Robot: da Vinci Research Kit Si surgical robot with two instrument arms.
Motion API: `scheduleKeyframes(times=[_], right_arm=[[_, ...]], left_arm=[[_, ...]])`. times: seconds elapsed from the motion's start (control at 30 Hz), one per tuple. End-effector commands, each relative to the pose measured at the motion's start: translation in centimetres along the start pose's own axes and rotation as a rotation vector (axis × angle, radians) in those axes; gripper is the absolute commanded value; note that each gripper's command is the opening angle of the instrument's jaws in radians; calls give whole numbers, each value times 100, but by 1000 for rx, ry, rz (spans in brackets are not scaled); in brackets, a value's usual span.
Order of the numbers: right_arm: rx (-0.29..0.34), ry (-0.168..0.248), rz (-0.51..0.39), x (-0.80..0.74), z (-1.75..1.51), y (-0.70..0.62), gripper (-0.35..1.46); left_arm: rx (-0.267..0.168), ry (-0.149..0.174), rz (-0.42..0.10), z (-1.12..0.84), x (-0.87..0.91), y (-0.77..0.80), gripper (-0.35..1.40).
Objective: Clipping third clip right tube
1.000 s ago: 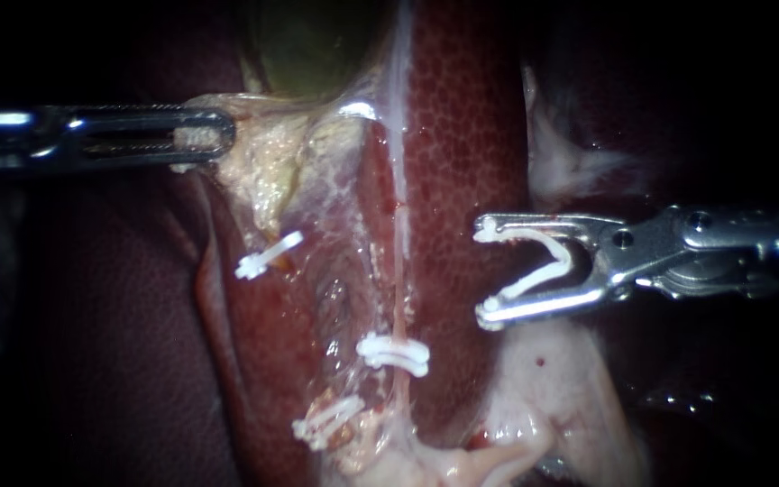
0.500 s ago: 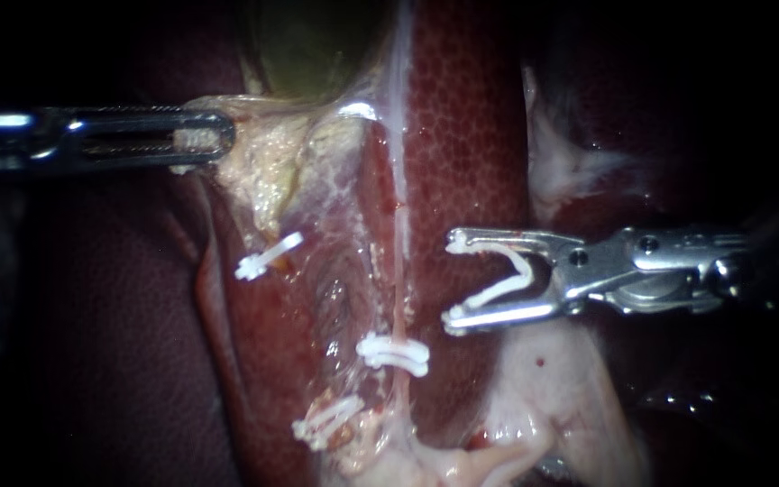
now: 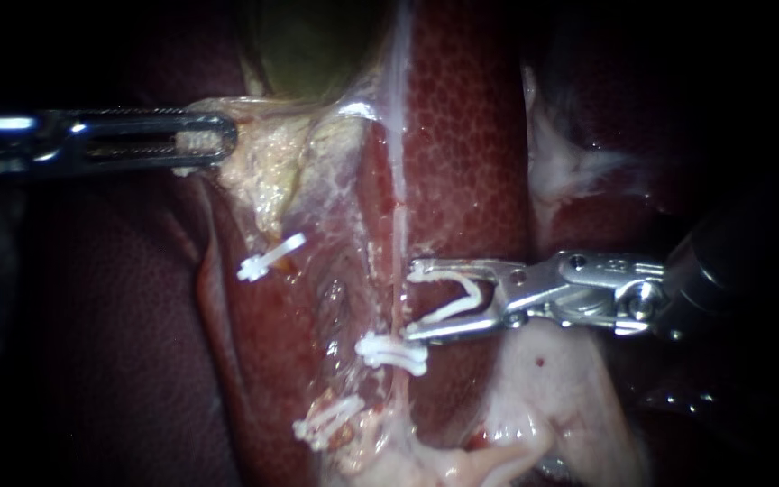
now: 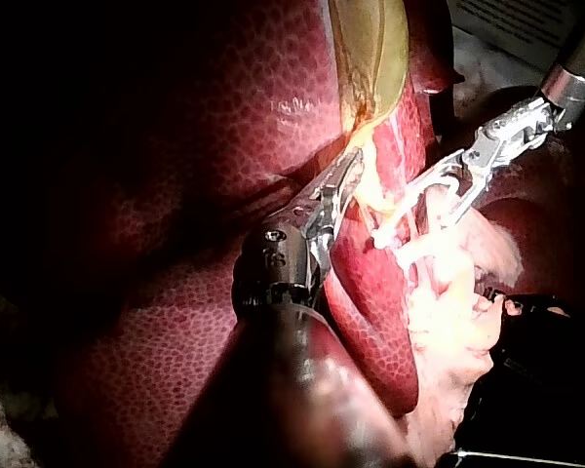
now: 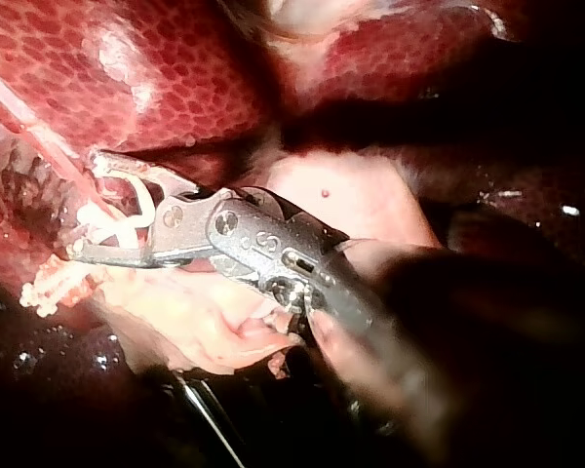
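Note:
The right tube (image 3: pixel 398 207) is a thin pale strand running down beside the liver (image 3: pixel 466 135). Two white clips sit across it low down. My right instrument (image 3: pixel 410 303) comes in from the right; its jaws stand apart and hold an open white clip (image 3: pixel 457 302), with the tips at the tube's edge just above the seated clips. In the right wrist view the tube (image 5: pixel 39 141) runs into the clip's mouth at the right instrument (image 5: pixel 86 207). My left instrument (image 3: pixel 214 140) is shut on pale tissue below the gallbladder (image 3: pixel 308 45) and holds it to the left.
Two more white clips (image 3: pixel 270 255) (image 3: pixel 326 419) sit on the tissue left of the right tube. Pale fatty tissue (image 3: pixel 552 388) lies under the right instrument's jaws. In the left wrist view the right instrument (image 4: pixel 400 226) works just beyond the left instrument (image 4: pixel 346 175).
My right instrument has moved left and down with its open clip, from over the liver to the right tube. The left instrument and the seated clips have stayed put.

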Motion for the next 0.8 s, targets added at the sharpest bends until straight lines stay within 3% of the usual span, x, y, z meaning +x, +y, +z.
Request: scheduleKeyframes(times=[0.03, 0.27, 0.53, 0.8], right_arm=[[1, 1, 6, 1, 2, 1, 58], [19, 5, 60, 4, 22, 2, 58], [59, 3, 119, -3, 45, 2, 55], [74, 36, 146, 0, 48, 3, 49]], left_arm=[[-1, 0, 0, 0, 0, 0, -33], [-2, -1, 1, 1, 1, -1, -33], [-3, -2, 1, 3, 2, -1, -33], [-3, -2, 1, 3, 2, -2, -33]])
